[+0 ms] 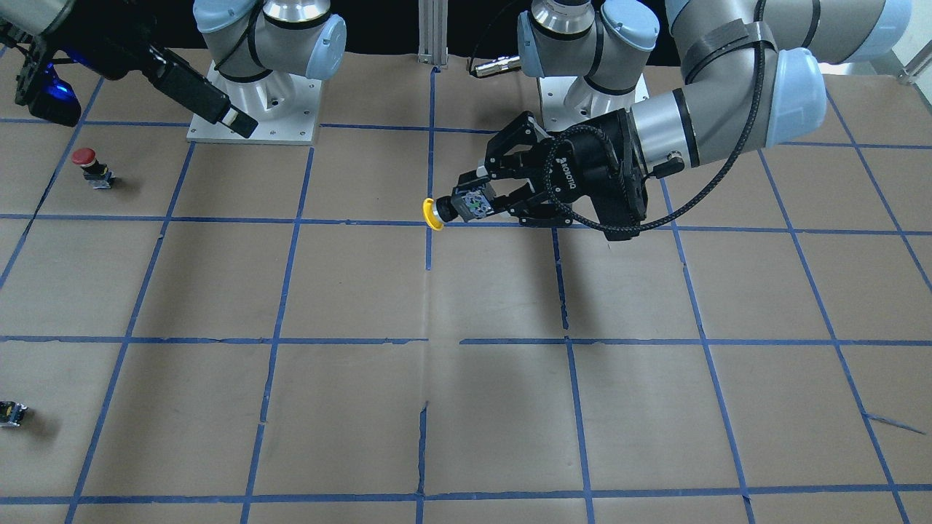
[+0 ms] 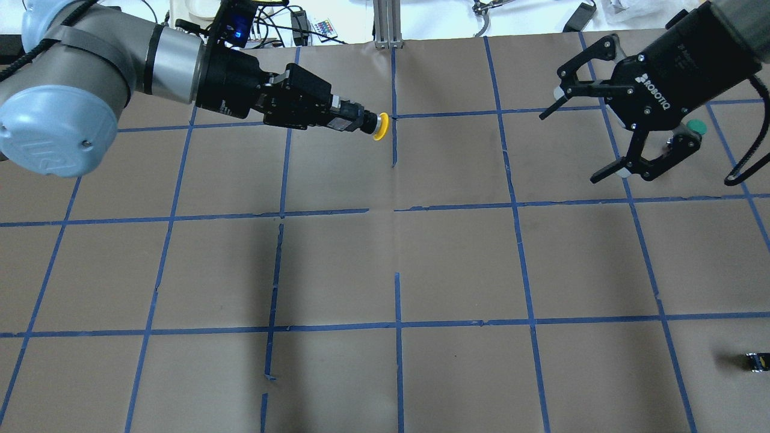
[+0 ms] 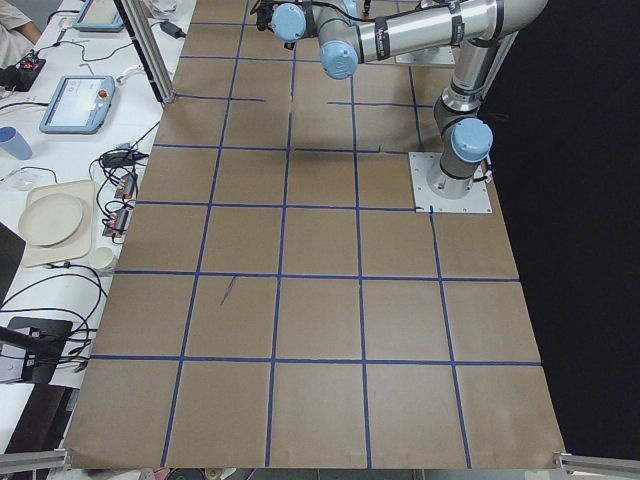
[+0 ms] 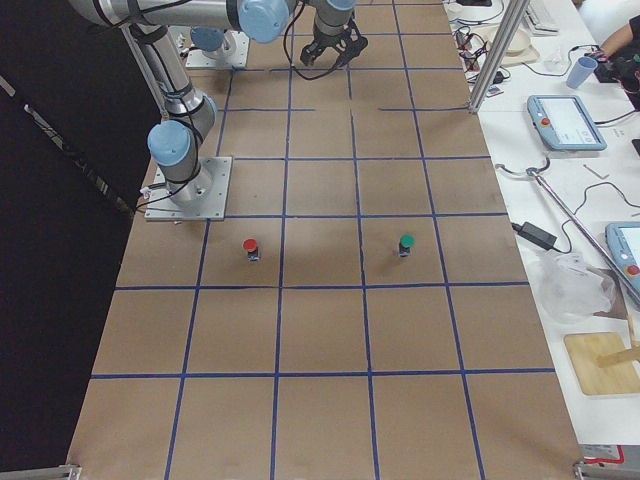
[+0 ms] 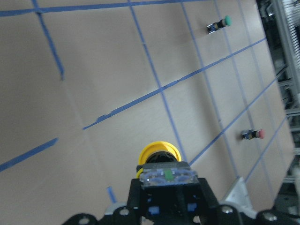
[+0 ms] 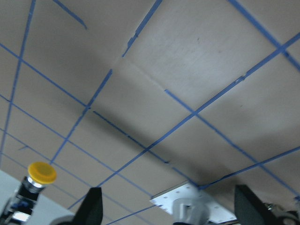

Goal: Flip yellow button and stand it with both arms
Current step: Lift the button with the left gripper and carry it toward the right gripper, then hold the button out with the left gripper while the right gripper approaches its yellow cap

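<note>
The yellow button (image 1: 435, 214) is held off the table, lying sideways, with its cap pointing toward the table's centre line. My left gripper (image 1: 477, 201) is shut on its black switch body. The overhead view shows the same grip (image 2: 346, 120), with the cap (image 2: 379, 126) sticking out past the fingertips. In the left wrist view the button (image 5: 160, 154) sits between my fingers. My right gripper (image 2: 585, 135) is wide open and empty, raised, well to the right of the button. In the right wrist view the button (image 6: 41, 172) shows at the lower left, and the spread fingers (image 6: 93, 208) frame the bottom edge.
A red-capped button (image 1: 86, 156) stands on the table on my right side. A green-capped button (image 2: 696, 127) stands just behind my right gripper. The red-capped button stands at the near right. Brown paper with blue tape lines (image 2: 397, 270) covers the table.
</note>
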Robot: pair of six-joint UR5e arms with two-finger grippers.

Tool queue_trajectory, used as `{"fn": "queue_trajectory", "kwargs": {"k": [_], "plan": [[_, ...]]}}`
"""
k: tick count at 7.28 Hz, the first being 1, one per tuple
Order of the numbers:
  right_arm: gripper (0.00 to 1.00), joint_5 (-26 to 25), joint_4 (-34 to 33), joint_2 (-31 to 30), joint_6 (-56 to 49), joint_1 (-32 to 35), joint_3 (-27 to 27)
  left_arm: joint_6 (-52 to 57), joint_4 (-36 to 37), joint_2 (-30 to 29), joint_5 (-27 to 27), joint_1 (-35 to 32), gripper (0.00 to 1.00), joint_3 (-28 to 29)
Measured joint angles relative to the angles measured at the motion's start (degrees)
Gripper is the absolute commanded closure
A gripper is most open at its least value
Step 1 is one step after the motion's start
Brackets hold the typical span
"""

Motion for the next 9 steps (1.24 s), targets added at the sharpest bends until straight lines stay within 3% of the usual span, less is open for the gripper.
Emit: {"fn": "queue_trajectory", "kwargs": {"k": [2, 4, 6, 9], "plan": [[0.00, 11.3, 0.3, 1.6, 11.5, -1.7, -0.1, -2.9, 0.5, -0.1, -15.6, -1.7, 0.87, -3.3], [0.00, 20.0, 0.3, 2.1, 21.7, -2.3, -0.1, -9.6, 4.2, -0.2, -25.0, -5.9, 0.89, -4.8], [0.00, 24.0, -0.1, 1.5, 27.0, -1.8, -0.2, -13.7, 5.5, -0.2, -27.5, -7.9, 0.89, -4.9], [0.01, 23.7, 0.5, -0.8, 28.9, -0.8, 0.0, -17.0, 5.9, -0.2, -28.4, -8.3, 0.89, -3.3]]}}
